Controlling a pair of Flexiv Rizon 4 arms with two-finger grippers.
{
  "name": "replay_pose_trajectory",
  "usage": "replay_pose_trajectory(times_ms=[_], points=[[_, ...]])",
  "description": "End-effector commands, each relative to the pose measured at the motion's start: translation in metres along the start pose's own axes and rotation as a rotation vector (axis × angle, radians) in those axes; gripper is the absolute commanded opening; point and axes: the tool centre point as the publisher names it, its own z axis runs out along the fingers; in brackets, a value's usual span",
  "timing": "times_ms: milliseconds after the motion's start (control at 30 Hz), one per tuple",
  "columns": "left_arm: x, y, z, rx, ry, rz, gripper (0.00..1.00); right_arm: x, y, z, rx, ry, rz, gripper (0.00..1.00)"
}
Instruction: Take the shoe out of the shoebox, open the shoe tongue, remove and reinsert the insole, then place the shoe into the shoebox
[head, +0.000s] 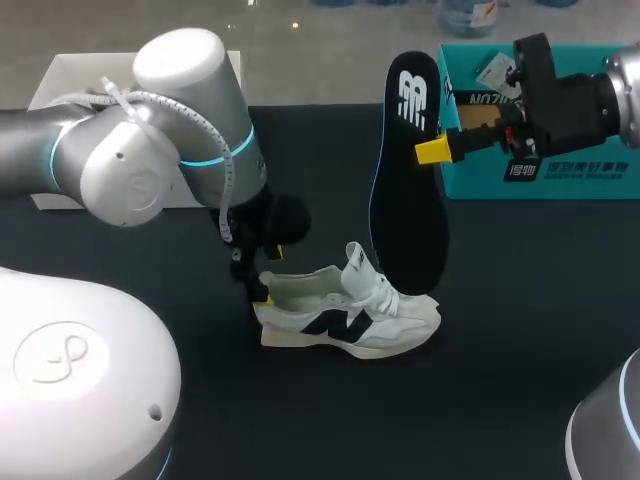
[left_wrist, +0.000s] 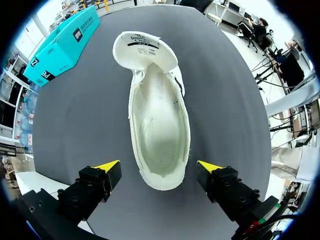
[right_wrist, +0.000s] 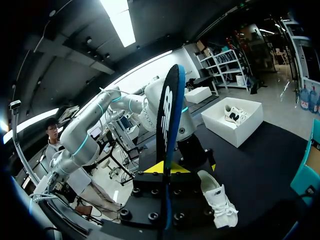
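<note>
Right claw (right_wrist: 167, 169) grasps long black foam insole (head: 405, 200) upright above white sneaker (head: 345, 318) lying left-right; left claw (left_wrist: 159, 169), released, straddles its left end.

Lit evenly from overhead in the head view, with only a faint soft shadow under the shoe (head: 345, 318) on the dark matte bench (head: 520, 330). Glares from ceiling strips (right_wrist: 120, 20) in the right wrist view, leaving the insole (right_wrist: 167, 115) near silhouette. Nearly washes out the shoe's pale lining in the left wrist view.

White shoe (head: 350, 320) stands on its sole; black insole (head: 405, 210) hangs on end over its toe.
</note>
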Motion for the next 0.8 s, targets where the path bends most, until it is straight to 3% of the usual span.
replay_pose_trajectory(times_ms=[33, 167, 300, 567, 667, 800], points=[[-0.001, -0.001, 0.000, -0.008, 0.000, 0.000, 1.00, -0.001, 0.000, 0.002, 0.002, -0.002, 0.001, 0.00], [0.006, -0.002, -0.010, -0.065, -0.014, 0.002, 1.00, -0.001, 0.000, 0.002, 0.002, -0.002, 0.001, 0.00], [0.007, 0.000, -0.020, -0.075, -0.032, 0.002, 1.00, -0.001, 0.000, 0.002, 0.002, -0.002, 0.001, 0.00], [0.005, 0.002, -0.021, -0.077, -0.024, 0.026, 1.00, -0.001, 0.000, 0.002, 0.002, -0.002, 0.001, 0.00], [0.006, 0.001, -0.019, -0.132, -0.031, 0.051, 1.00, -0.001, 0.000, 0.002, 0.002, -0.002, 0.001, 0.00], [0.006, 0.001, -0.019, -0.132, -0.031, 0.051, 1.00, -0.001, 0.000, 0.002, 0.002, -0.002, 0.001, 0.00]])
